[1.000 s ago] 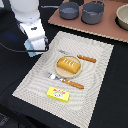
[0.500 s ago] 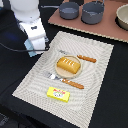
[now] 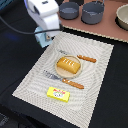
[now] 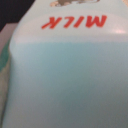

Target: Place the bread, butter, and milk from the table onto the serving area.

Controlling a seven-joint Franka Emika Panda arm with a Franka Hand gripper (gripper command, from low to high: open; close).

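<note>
red "milk" lettering on the pale-blue milk (image 4: 65, 75) carton.

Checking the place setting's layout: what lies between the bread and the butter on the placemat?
In the exterior view, the orange-handled fork lies between the bread on its plate and the butter; otherwise only bare placemat.

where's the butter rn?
Exterior view: the butter lies flat on the placemat, near its front edge, just below the orange-handled fork and the plate holding the bread.
</note>
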